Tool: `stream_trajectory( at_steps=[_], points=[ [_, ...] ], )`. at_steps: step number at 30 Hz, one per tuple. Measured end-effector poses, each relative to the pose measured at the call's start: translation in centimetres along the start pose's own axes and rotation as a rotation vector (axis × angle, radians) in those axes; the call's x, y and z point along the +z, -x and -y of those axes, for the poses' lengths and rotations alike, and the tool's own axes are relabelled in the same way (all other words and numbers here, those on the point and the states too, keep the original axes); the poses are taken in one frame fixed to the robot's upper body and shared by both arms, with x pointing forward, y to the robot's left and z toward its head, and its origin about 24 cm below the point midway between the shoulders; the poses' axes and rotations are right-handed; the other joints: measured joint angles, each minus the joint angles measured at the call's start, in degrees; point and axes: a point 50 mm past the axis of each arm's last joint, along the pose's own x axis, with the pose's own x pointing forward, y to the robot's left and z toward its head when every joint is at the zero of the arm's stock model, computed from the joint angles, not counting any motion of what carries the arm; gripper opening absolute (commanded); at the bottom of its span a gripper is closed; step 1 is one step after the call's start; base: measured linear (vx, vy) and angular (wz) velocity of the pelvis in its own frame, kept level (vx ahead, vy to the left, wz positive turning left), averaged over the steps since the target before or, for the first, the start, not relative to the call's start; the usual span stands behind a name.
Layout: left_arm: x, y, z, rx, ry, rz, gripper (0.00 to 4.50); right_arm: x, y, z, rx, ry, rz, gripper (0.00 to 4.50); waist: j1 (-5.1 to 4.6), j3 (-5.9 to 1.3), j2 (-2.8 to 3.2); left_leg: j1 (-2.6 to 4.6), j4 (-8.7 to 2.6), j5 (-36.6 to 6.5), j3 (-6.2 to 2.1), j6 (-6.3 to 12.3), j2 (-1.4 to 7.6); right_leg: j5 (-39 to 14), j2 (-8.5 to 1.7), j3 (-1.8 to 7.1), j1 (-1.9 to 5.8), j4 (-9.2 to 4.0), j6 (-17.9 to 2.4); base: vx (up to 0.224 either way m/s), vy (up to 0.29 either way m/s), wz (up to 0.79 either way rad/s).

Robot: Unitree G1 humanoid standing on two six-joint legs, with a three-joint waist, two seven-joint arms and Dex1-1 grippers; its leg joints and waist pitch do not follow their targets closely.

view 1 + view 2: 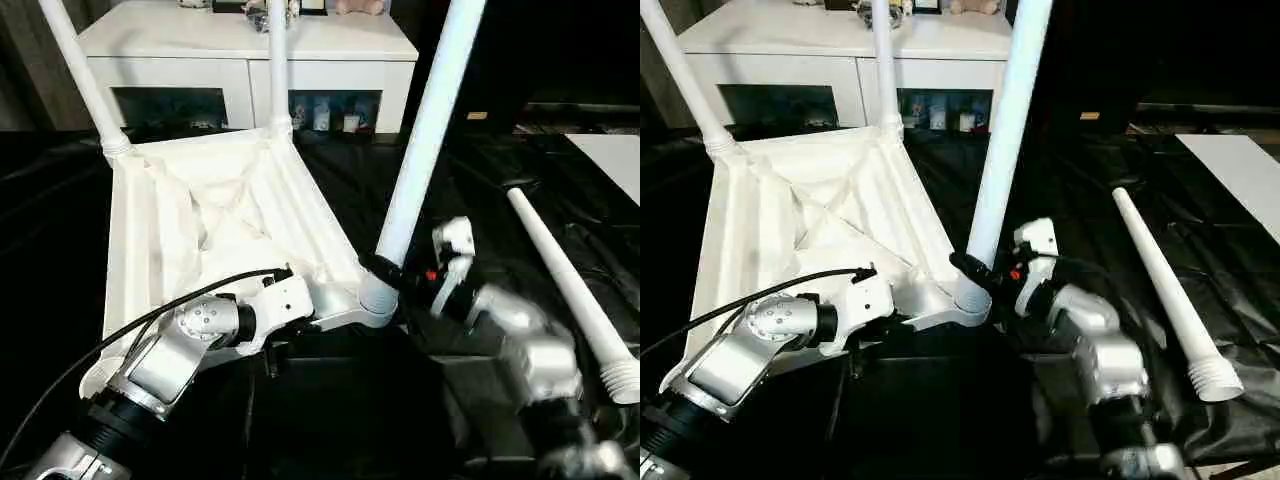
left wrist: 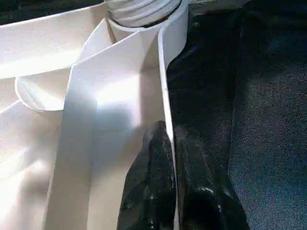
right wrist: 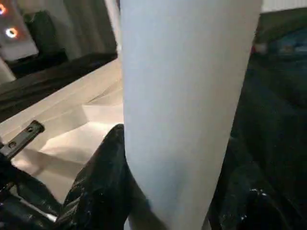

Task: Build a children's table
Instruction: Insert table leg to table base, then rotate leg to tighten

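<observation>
The white tabletop (image 1: 215, 215) lies upside down on black cloth, its ribbed underside facing up. Two legs (image 1: 85, 80) (image 1: 278, 70) stand in the far corner sockets. A third leg (image 1: 425, 140) rises tilted from the near right socket (image 1: 378, 295). My right gripper (image 1: 385, 268) is shut on this leg just above the socket, with a black finger (image 3: 103, 182) on either side of it. My left gripper (image 2: 168, 132) is shut on the tabletop's near rim (image 2: 165, 72), close to that same corner. A fourth leg (image 1: 565, 285) lies loose on the cloth to the right.
A white cabinet (image 1: 250, 45) with glass-fronted compartments stands behind the tabletop. A flat white sheet (image 1: 610, 150) lies at the far right. Black cloth (image 1: 470, 160) covers the work surface. A black cable (image 1: 130, 325) runs along my left forearm.
</observation>
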Motion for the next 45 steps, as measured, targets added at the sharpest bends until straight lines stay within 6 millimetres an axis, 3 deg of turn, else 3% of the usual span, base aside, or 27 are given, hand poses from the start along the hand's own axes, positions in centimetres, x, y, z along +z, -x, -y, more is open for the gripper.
stream_trajectory(
  at_steps=[17, 27, 32, 45],
  points=[
    [0.2, -0.2, 0.1, -0.007, -0.004, 0.010, 0.00, -1.2, 1.3, -0.9, -0.075, 0.012, 0.092, 1.85, 0.36, 0.09, 0.27, -0.02, -0.38, 0.0, 0.02, 0.00, -0.06, 0.0, 0.00, 0.02, -0.19, -0.38, 0.0, 0.000, 0.000, 0.00],
    [0.2, -0.2, 0.2, -0.015, -0.004, 0.010, 0.00, -0.2, 1.7, -0.9, 0.084, 0.219, -0.076, 1.85, 0.41, -0.11, 0.10, 0.02, -0.62, 0.0, 0.06, 0.00, -0.05, 0.0, 0.01, -0.02, 0.01, -0.71, 0.1, 0.000, 0.000, 0.00],
    [0.3, -0.3, 0.3, -0.024, -0.006, 0.012, 0.00, 0.4, 1.4, -0.7, 0.122, 0.211, -0.134, 1.84, 0.62, -0.20, 0.15, 0.11, -0.68, 0.0, 0.07, 0.00, -0.01, 0.0, 0.02, -0.08, 0.51, -0.90, 0.1, 0.000, 0.000, 0.00],
    [0.0, -0.1, 0.2, -0.028, -0.003, 0.004, 0.00, 1.0, 0.9, -0.2, 0.157, 0.143, -0.233, 1.84, 0.13, -0.34, -0.08, 0.35, -0.69, 0.0, 0.07, 0.00, -0.02, -0.1, 0.03, -0.05, 0.66, -0.98, 0.2, 0.000, 0.000, 0.00]
  ],
)
